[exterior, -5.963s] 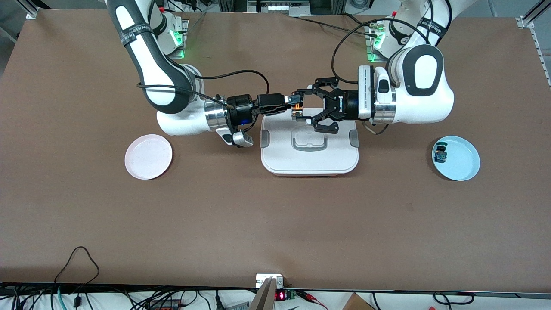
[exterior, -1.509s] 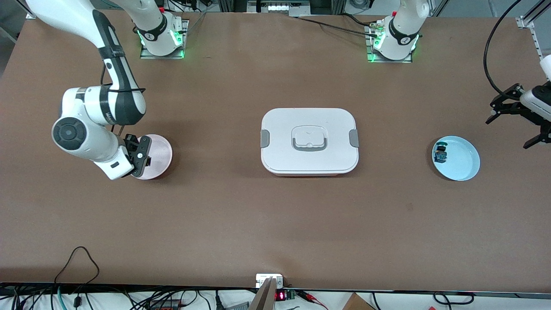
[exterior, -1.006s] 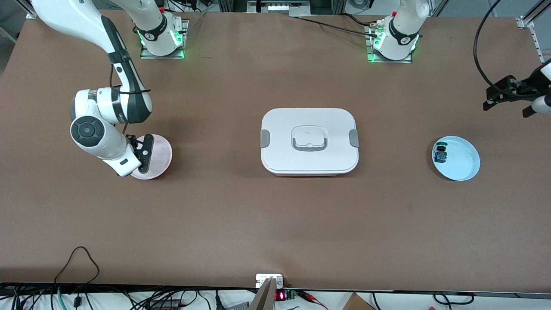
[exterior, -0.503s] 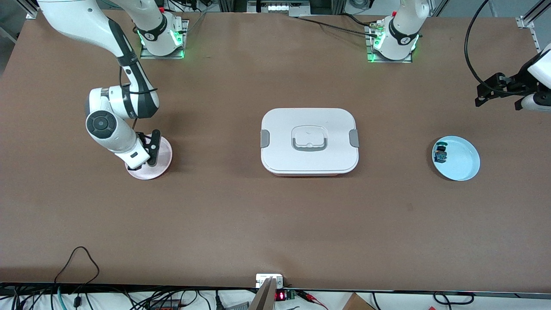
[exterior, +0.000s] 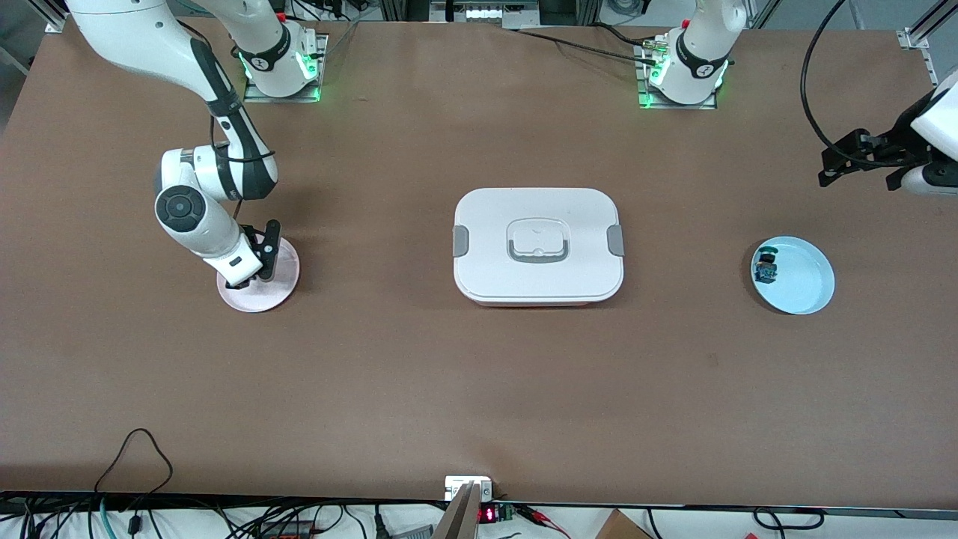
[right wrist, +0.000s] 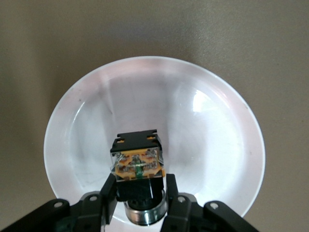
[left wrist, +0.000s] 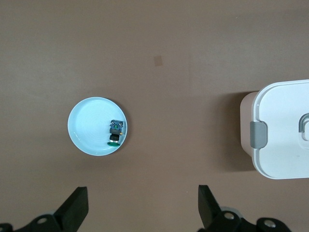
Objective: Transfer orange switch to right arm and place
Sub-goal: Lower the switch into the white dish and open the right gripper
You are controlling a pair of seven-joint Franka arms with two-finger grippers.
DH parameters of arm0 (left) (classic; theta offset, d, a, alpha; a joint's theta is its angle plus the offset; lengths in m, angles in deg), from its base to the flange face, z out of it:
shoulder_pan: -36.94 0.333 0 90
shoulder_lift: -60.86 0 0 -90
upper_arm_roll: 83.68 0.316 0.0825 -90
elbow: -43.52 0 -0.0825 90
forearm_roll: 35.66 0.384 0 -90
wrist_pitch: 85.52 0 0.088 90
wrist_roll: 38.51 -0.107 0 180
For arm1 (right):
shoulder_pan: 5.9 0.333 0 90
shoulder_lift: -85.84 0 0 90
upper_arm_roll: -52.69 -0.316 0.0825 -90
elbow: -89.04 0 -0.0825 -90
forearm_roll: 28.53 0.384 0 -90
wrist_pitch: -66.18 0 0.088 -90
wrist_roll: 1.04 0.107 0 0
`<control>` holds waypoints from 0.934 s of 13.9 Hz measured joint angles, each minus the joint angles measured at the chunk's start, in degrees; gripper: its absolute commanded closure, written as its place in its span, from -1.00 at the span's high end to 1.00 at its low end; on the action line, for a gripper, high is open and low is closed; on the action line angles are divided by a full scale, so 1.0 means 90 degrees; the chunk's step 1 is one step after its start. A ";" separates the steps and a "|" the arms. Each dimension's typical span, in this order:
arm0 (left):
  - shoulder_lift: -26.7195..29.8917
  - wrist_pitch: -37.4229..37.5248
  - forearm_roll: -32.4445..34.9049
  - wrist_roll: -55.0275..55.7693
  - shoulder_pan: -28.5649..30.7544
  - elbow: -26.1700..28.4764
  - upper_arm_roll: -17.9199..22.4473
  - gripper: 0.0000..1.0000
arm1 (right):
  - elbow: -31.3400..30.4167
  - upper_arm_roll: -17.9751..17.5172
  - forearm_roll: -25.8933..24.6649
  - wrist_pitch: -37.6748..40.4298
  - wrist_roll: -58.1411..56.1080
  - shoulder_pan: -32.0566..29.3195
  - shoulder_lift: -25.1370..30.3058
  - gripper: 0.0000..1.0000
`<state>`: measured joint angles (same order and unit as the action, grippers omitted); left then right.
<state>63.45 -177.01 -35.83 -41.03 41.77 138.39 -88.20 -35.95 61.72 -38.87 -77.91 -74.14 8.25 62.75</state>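
Note:
The orange switch (right wrist: 137, 162), black with an orange body and a silver ring, sits between the fingers of my right gripper (right wrist: 140, 187), which is shut on it. It hangs low over the pink plate (right wrist: 198, 116). In the front view the right gripper (exterior: 260, 262) points down over the pink plate (exterior: 283, 288) at the right arm's end of the table and hides the switch. My left gripper (exterior: 837, 160) is open and empty, raised at the left arm's end of the table. The left gripper (left wrist: 142, 199) shows widely spread fingers (left wrist: 77, 205).
A white lidded box (exterior: 537, 245) with grey latches stands mid-table, also seen as the box (left wrist: 285, 130). A light blue plate (exterior: 807, 283) toward the left arm's end holds a green-and-blue switch part (exterior: 765, 268); blue plate (left wrist: 87, 126), part (left wrist: 115, 132).
The right arm has swung in over the pink plate and come lower with the switch. The left gripper has moved far out from the table's middle, still open.

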 measured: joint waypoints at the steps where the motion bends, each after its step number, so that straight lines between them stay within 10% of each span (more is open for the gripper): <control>1: -0.0006 0.0003 0.0000 0.0028 0.0000 0.0001 -0.0020 1.00 | -0.0006 0.0002 0.0000 -0.0002 0.0003 -0.0010 0.0000 1.00; 13: -0.0464 -0.0016 0.0000 0.0081 0.0058 0.0010 -0.0035 1.00 | 0.1040 0.0006 0.0009 0.1031 0.0092 -0.0096 0.0748 1.00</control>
<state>59.27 -177.16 -35.83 -40.31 42.29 138.48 -88.52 -26.59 61.78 -38.79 -68.63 -73.31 7.39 69.48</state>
